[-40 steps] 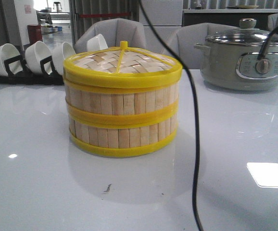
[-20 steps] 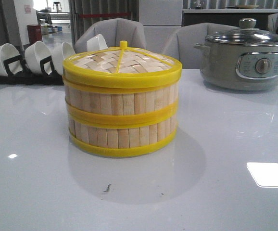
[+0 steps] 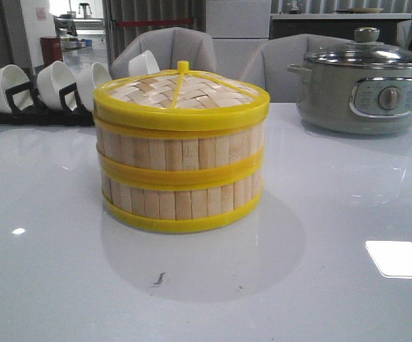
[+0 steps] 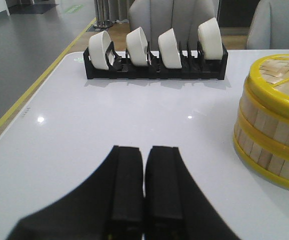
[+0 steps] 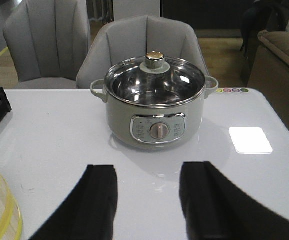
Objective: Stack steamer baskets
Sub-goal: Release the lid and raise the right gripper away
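Gone from the front view is the dangling black cable, leaving the steamer baskets (image 3: 181,178) stacked and lidded mid-table, seemingly nearer the clenched left gripper (image 4: 144,187) (to its right) than the spread right gripper (image 5: 149,200).

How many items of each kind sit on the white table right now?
Round slatted wooden steamer baskets with yellow rims, stacked: 2
Woven domed lid with yellow knob: 1
White ceramic bowls in the rack: 4
Black bowl rack: 1
Grey cooking pot with glass lid: 1
Total: 9
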Controlling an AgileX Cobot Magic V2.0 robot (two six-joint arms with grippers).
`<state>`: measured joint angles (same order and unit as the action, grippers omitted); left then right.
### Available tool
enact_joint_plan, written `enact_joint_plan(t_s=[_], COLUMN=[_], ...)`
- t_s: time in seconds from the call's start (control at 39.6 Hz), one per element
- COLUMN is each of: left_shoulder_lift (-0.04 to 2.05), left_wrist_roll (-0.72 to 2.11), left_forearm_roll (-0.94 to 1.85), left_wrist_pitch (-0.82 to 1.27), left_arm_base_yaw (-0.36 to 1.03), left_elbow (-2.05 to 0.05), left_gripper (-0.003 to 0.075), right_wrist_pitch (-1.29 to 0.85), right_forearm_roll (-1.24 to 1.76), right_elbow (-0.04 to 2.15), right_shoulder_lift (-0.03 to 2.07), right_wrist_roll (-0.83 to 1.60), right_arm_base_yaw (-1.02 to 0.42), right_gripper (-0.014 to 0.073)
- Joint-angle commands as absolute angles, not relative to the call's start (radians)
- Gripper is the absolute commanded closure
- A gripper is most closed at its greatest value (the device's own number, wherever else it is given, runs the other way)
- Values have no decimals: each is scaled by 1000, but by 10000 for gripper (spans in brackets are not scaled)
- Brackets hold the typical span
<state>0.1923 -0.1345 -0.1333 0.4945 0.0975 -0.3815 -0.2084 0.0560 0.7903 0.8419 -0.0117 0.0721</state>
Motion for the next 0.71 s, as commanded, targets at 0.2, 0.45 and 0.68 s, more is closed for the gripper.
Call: enact_joint_plan(t_s=[0.2, 0.45, 0.68], left_shoulder_lift=[201, 201, 201], left_wrist_roll=[-146, -146, -146], left_forearm_roll=[-134, -134, -134], left_wrist_pitch=[418, 418, 418], left_arm_base_yaw=[98, 98, 98], left_elbow=[-410, -410, -410], left_gripper=[634, 634, 634], right_wrist_pitch=[23, 23, 18], right_forearm_roll=[56, 56, 56], right_elbow=[470, 290, 229], right_shoulder_lift=[537, 370, 264], right_wrist_roll=[0, 0, 0], right_arm_base_yaw=[80, 80, 85], right_gripper=[179, 184, 296])
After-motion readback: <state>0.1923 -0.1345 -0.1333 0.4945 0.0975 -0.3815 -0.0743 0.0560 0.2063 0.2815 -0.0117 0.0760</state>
